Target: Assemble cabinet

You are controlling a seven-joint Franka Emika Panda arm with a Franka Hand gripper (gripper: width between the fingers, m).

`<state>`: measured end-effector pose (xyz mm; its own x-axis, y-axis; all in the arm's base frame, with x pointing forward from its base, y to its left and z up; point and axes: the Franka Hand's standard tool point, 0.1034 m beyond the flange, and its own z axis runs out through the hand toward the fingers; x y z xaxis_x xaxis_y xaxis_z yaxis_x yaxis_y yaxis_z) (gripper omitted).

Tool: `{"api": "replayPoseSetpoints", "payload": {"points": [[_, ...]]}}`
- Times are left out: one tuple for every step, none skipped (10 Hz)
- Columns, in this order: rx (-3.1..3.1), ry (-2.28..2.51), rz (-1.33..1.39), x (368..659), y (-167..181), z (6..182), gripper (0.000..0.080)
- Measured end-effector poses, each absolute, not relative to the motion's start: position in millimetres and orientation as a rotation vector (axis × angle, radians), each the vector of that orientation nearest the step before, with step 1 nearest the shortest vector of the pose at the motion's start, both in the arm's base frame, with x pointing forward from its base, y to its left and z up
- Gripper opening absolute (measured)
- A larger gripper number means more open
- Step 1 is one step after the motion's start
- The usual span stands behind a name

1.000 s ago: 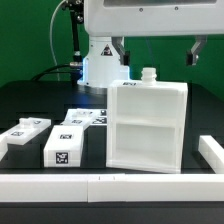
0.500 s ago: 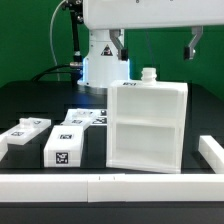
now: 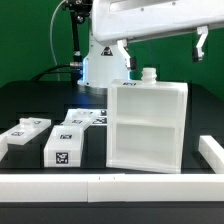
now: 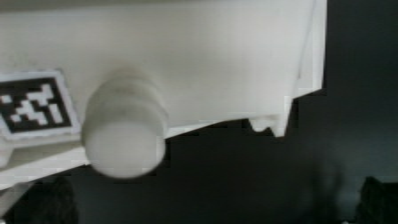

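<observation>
The cabinet box point(image 3: 147, 128) stands upright on the black table, its open front showing an inner divider shelf. A round white peg point(image 3: 149, 74) sticks up from its top edge. My gripper point(image 3: 164, 48) hangs just above the box, open wide and empty, with one finger point(image 3: 125, 52) to the left of the peg and the other well to the right. In the wrist view the peg point(image 4: 125, 125) and a tag point(image 4: 32, 101) on the box point(image 4: 196, 50) show at the left of the frame, blurred. Flat tagged panels point(image 3: 26, 128) lie to the exterior view's left.
A smaller white block point(image 3: 65, 146) with two tags stands left of the box. More tagged flat pieces point(image 3: 88, 118) lie behind it. White border rails run along the front point(image 3: 100, 186) and the right point(image 3: 212, 152). The robot base point(image 3: 97, 62) is behind.
The hand has tilted and shifted slightly to the exterior view's right above the box. The fingers stay wide open. The box and panels have not moved.
</observation>
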<state>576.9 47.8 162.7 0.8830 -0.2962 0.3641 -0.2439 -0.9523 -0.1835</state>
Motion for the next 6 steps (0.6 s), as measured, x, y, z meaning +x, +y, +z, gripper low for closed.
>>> {"api": "replayPoseSetpoints", "payload": {"points": [[-2.918,0.442,-0.601,569.0,43.1,156.3,0.0795],[-2.921,0.452,-0.594,565.1,40.4,154.4,0.0795],[-2.923,0.453,-0.602,560.7,39.3,151.6,0.0795],[-2.924,0.444,-0.618,556.2,41.7,145.6,0.0795],[-2.911,0.431,-0.667,558.4,45.6,144.6,0.0795],[-2.901,0.434,-0.707,561.3,42.5,144.2,0.0795]]}}
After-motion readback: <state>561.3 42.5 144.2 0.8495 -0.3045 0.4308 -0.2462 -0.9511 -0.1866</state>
